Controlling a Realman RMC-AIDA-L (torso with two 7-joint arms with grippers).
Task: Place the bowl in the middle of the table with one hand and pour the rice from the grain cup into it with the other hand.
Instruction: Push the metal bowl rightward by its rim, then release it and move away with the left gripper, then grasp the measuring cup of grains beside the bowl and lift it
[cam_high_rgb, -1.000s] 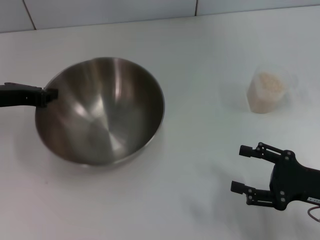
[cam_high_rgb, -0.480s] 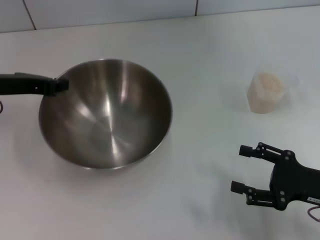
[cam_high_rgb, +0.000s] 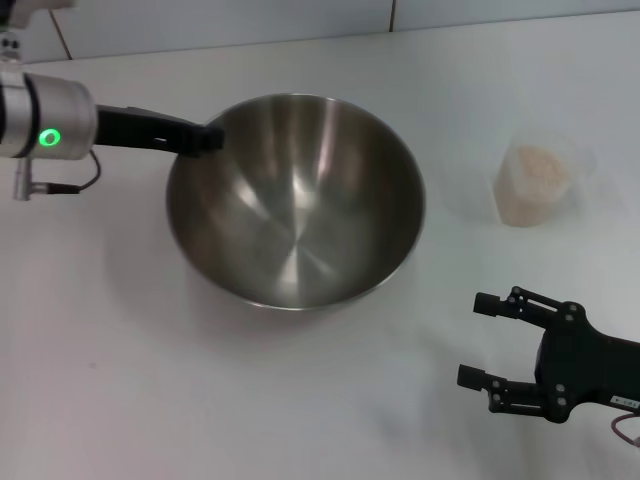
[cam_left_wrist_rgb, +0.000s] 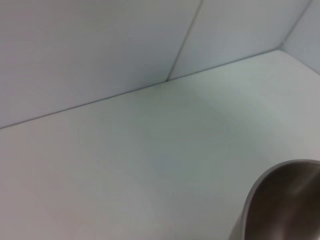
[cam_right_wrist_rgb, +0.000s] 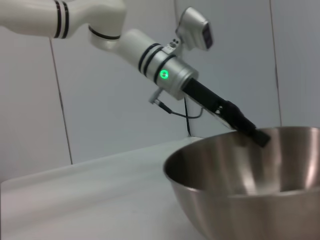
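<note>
The steel bowl (cam_high_rgb: 295, 200) sits near the middle of the white table (cam_high_rgb: 150, 400), tilted slightly. My left gripper (cam_high_rgb: 207, 137) is shut on the bowl's far left rim; the right wrist view shows it (cam_right_wrist_rgb: 257, 135) clamped on the rim of the bowl (cam_right_wrist_rgb: 250, 200). The bowl's edge (cam_left_wrist_rgb: 285, 205) shows in the left wrist view. The clear grain cup (cam_high_rgb: 537, 180) stands at the right, upright, holding a heap of beige rice (cam_high_rgb: 540, 165). My right gripper (cam_high_rgb: 480, 340) is open and empty near the front right, well short of the cup.
The tiled white wall (cam_high_rgb: 250, 20) runs along the back of the table. The left arm's silver wrist with a green light (cam_high_rgb: 48, 137) reaches in from the left edge.
My left gripper has carried the bowl to the right and slightly farther back, toward the table's middle. The right gripper and the cup have stayed in place.
</note>
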